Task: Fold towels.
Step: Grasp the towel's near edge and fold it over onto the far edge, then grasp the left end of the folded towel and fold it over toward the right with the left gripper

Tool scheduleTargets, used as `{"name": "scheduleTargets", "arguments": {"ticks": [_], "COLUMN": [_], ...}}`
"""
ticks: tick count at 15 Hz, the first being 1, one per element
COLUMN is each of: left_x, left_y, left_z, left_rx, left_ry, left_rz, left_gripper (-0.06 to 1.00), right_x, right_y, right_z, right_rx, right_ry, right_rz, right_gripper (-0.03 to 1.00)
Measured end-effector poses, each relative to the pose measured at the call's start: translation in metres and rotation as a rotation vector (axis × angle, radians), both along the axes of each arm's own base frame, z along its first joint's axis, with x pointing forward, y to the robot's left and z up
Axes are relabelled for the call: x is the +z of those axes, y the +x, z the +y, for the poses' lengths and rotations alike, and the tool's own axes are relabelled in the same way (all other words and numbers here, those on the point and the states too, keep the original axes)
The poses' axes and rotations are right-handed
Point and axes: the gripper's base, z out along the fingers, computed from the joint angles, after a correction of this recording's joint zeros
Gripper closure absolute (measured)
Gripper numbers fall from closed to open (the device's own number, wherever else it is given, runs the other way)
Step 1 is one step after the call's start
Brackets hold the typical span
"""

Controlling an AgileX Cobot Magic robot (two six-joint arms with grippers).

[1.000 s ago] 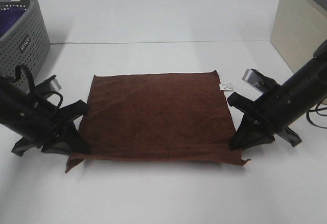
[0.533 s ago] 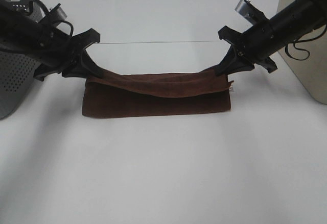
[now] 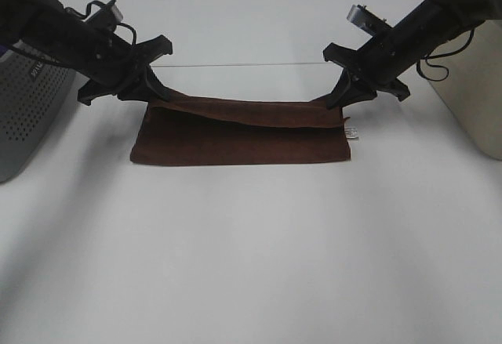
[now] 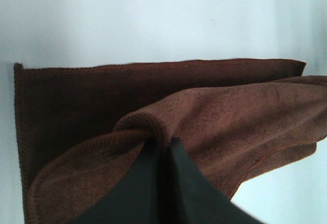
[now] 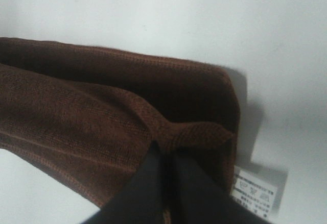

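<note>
The reddish-brown towel (image 3: 235,136) lies folded over on itself on the white table, its upper layer draped between my two grippers. My left gripper (image 3: 154,93) is shut on the upper layer's left corner, and the left wrist view shows the cloth (image 4: 214,127) pinched between the black fingers (image 4: 179,183). My right gripper (image 3: 336,99) is shut on the right corner, which the right wrist view shows as a bunched fold (image 5: 194,132). The white tag (image 3: 351,132) lies by the towel's right edge, and it also shows in the right wrist view (image 5: 253,188).
A grey perforated basket (image 3: 31,101) stands at the far left behind my left arm. A beige box (image 3: 471,85) stands at the right edge. The table's far seam (image 3: 243,65) runs just behind the towel.
Both grippers carried the towel's near edge up and back over the far edge, folding it in half. In the last half second they moved further back, still holding up the upper layer.
</note>
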Motion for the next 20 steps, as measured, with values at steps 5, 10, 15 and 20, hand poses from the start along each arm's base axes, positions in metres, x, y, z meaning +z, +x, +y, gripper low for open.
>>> {"name": "scheduleTargets", "arguments": {"ticks": [5,10,15,20], "left_x": [-0.035,-0.024,0.005,-0.029], "left_y": [0.005,0.003,-0.002,-0.003], "left_z": [0.001,0.0,0.016,0.018], "left_rx": [0.018,-0.024,-0.018,0.023], "left_ry": [0.019,0.028,0.127,0.111], "left_rz": [0.049,0.029,0.025,0.149], "left_gripper": [0.68,0.2,0.19,0.19], "right_x": [-0.025,-0.018,0.023,0.026], "right_y": [0.002,0.002,-0.009,-0.015], "right_z": [0.0,0.005,-0.003,-0.007], "right_rx": [-0.025,-0.041,-0.005,0.002], "right_ry": [0.007,0.065,-0.031,-0.089], "right_rz": [0.04,0.051,0.062,0.121], "right_gripper": [0.84,0.22,0.18,0.18]}}
